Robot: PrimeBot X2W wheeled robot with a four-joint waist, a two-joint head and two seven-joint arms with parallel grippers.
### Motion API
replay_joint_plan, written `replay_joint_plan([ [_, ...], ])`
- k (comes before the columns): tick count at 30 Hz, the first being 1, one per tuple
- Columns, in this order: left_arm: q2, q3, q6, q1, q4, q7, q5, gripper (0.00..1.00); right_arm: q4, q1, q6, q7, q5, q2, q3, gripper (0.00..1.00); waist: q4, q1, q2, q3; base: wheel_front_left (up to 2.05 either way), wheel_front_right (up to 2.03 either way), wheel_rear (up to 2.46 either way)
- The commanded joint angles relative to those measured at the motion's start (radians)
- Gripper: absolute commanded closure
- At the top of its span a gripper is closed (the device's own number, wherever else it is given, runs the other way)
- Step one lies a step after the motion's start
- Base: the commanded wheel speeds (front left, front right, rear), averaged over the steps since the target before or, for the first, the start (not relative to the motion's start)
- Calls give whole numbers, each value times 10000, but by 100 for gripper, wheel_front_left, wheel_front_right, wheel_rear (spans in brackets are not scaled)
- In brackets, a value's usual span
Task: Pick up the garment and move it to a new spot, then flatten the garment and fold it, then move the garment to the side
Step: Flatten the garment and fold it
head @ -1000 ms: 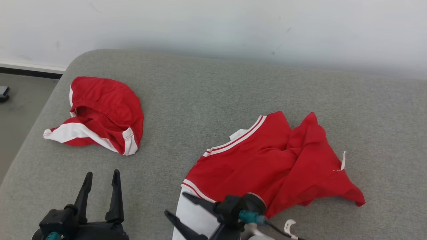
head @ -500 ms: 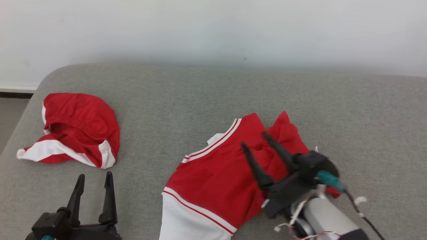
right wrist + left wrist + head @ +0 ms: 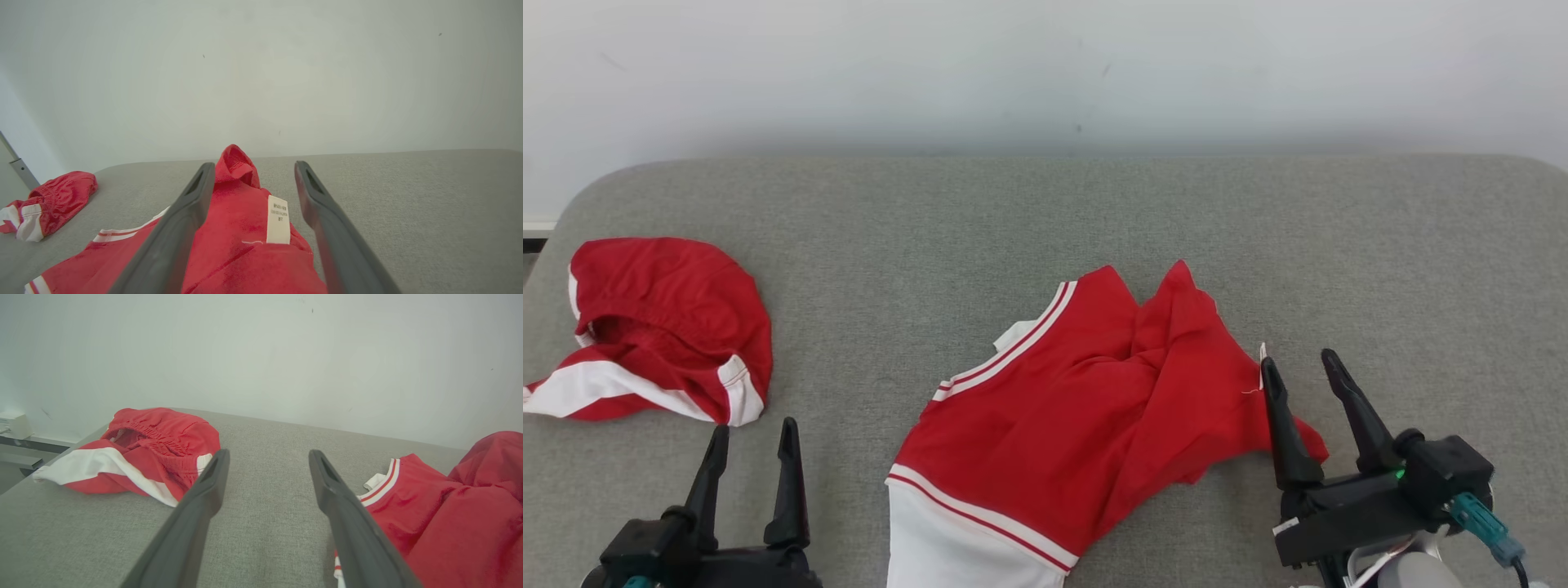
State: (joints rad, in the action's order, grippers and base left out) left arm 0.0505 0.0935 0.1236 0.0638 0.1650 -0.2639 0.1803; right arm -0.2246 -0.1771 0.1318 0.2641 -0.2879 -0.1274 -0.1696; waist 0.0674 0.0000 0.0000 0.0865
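The garment point(image 3: 1094, 408) is a red shirt with white trim, lying crumpled on the grey padded surface point(image 3: 1013, 229), partly bunched toward its right side. My right gripper point(image 3: 1298, 359) stands open at the shirt's right edge, its fingers pointing away from me beside the white label point(image 3: 1262, 367). The right wrist view has the shirt point(image 3: 245, 228) and its label point(image 3: 278, 220) lying below the open gripper point(image 3: 254, 164), nothing pinched. My left gripper point(image 3: 753, 429) is open and empty, left of the shirt. The left wrist view looks past the open gripper point(image 3: 268, 454) at the shirt point(image 3: 449, 514).
A second red garment with white stripes, shorts with an elastic waist point(image 3: 662, 327), lies bunched at the surface's left end, also seen as shorts point(image 3: 159, 441) and shorts point(image 3: 53, 200). A pale wall point(image 3: 1045, 73) rises behind. Bare grey surface lies behind and right of the shirt.
The head camera has swung right, shifting the whole picture left. My right gripper opened wider, swung from the shirt's near left corner across it to its right edge. The left gripper moved slightly to the right.
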Motion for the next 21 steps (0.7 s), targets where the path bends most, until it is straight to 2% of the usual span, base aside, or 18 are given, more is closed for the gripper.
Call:
replay_joint_plan([
  [1, -2, -10, 31, 113, 16, -8, -79, 0, 142, 206, -22, 3, 103, 69, 171, 0, -112, 0, 0, 75, 0, 0, 0],
  [11, 374, -846, 58, 1214, 489, -7, -490, 0, 416, 469, -22, 3, 374, 381, 548, 0, -665, 0, 0, 240, 0, 0, 0],
  [21, 1286, -2440, 60, 2654, 2519, 268, 201, 0, 127, 306, -22, 2, 433, 496, 510, 0, -1442, 0, 0, 454, 0, 0, 0],
])
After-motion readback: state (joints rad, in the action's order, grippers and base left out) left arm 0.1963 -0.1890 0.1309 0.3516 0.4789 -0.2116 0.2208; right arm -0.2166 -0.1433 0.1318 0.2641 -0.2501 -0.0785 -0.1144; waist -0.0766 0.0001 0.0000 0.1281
